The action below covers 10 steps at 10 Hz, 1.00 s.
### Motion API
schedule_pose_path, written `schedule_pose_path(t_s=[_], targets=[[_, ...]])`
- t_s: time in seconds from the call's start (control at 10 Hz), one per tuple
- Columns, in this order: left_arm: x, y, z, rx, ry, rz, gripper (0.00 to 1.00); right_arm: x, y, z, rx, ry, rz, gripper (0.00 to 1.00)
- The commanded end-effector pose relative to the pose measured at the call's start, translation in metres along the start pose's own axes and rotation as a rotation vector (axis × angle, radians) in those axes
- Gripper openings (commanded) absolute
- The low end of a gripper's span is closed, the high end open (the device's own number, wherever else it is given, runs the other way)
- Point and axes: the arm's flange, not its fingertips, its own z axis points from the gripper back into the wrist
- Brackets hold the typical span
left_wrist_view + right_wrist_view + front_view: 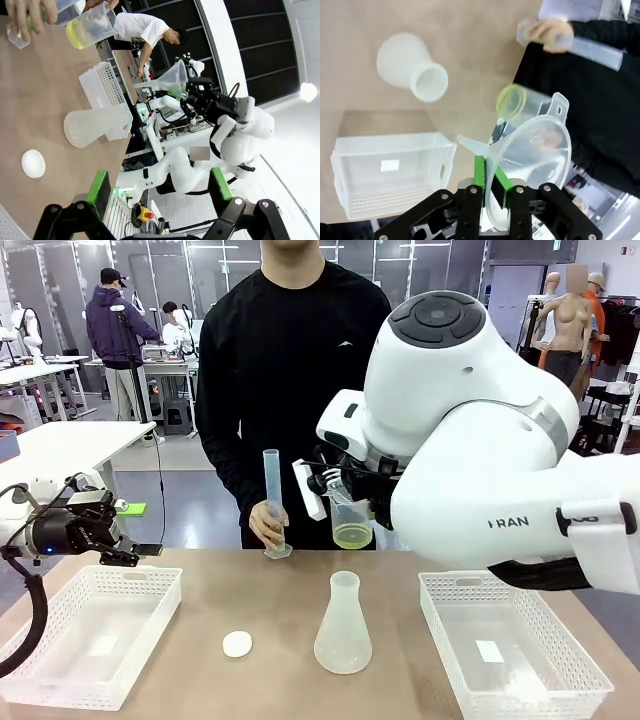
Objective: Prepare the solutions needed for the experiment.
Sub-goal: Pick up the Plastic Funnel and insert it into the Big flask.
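Right arm, glossy white shell, nearest and bulking over the 3 o'clock half of the front view; own grip and the beaker's holder masked behind it. Person in black at 12 o'clock, one hand hidden.

Two white perforated plastic baskets: left basket at 8 o'clock, right basket at 4 o'clock.

Left gripper at 9 o'clock by the left basket's far rim, green pads spread wide, nothing between.

Right gripper pressed together on a clear, thin-walled funnel; exact contact spot masked by the fingers.

Frosted conical flask upright at table centre.

Translucent graduated cylinder, base on the table at 12 o'clock, gripped by the person's hand.

Clear beaker raised at 12 o'clock of the flask; solution pooled pale yellow-green in its bottom.

White round disc flat at 9 o'clock of the flask.
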Motion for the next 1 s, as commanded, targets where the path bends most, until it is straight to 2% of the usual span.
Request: schedule_pose_path(t_s=[0.0,0.6,0.9], targets=[[-0.001,-0.003,0.0,-0.004,-0.005,-0.002,1.0,-0.003,0.011,0.007,-0.014,-0.096,0.068,0.06],[-0.001,-0.003,0.0,-0.004,-0.005,-0.002,1.0,-0.001,0.031,0.021,-0.037,-0.247,0.068,0.06],[-0.001,-0.003,0.0,-0.004,-0.005,-0.002,1.0,-0.006,0.031,0.017,-0.06,-0.281,0.073,0.06]])
